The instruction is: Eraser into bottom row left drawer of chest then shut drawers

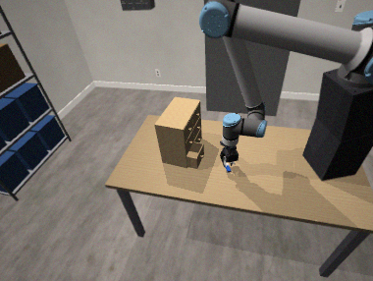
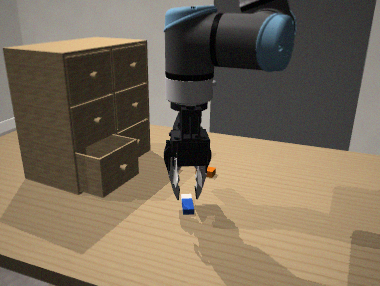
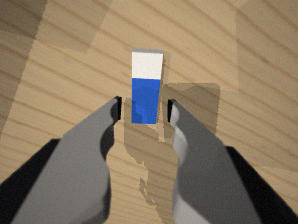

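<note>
The eraser (image 2: 187,204), blue with a white end, lies flat on the table; it also shows in the top view (image 1: 229,167) and in the wrist view (image 3: 146,87). My gripper (image 2: 186,192) hangs straight down just above it, partly open and holding nothing. In the wrist view the fingertips straddle the eraser's blue end with a small gap on each side. The wooden chest (image 2: 80,115) stands upright to the left. Its bottom-row left drawer (image 2: 107,165) is pulled out; the other drawers are shut.
A small orange block (image 2: 211,171) lies on the table just behind the gripper. A dark pedestal (image 1: 344,123) carries the arm at the table's right. A shelf with blue bins (image 1: 20,128) stands on the floor at the far left.
</note>
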